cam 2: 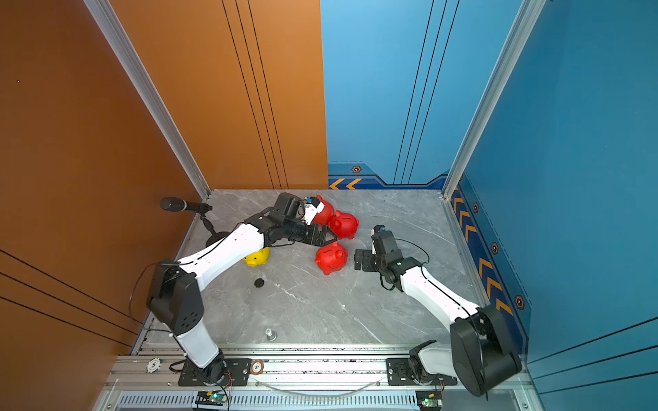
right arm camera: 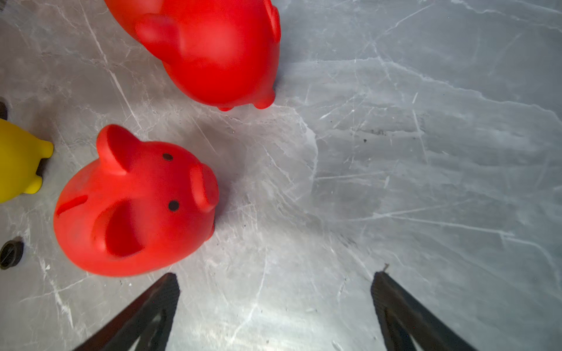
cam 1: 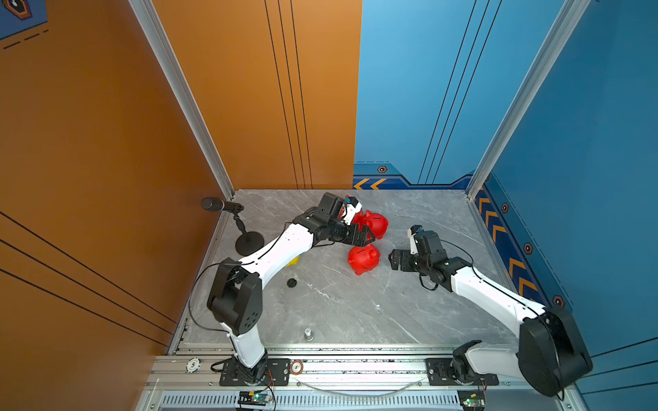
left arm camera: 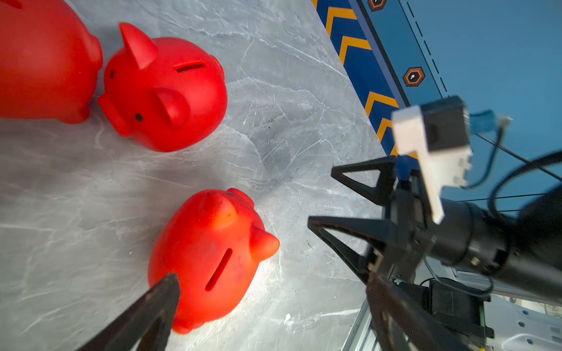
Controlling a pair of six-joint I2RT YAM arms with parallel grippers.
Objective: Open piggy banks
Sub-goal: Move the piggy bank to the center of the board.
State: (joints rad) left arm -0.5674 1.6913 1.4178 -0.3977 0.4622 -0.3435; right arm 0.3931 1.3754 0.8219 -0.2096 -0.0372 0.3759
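left wrist view: the left gripper (left arm camera: 272,275) stands with jaws wide apart, clamping nothing; one finger (left arm camera: 158,301) overlaps the flank of the nearest red piggy bank (left arm camera: 206,258), but contact cannot be confirmed. this bank stands upright, coin slot up, near the table's middle, apart from the others. the pose suggests an approach to seize its body so the underside plug can be reached. the right gripper (left arm camera: 320,196), likewise spread open and empty, hovers near the same bank, probably as the helping hand. a second red bank (left arm camera: 164,91) and a third red bank (left arm camera: 45,60) stand touching, snout to flank, nearer the rear wall. in a top view the yellow piggy bank (cam 2: 256,258) lies partly under the left arm (cam 2: 220,252), with a loose black plug disc (cam 2: 259,283) near it; it is probably already opened. the surface is a grey marble-patterned tabletop (cam 2: 320,313), glossy and scratched, enclosed by orange wall panels (cam 2: 106,142) and blue wall panels (cam 2: 569,142), with an aluminium rail (cam 2: 320,366) in front and a microphone (cam 2: 174,204) at a rear corner.
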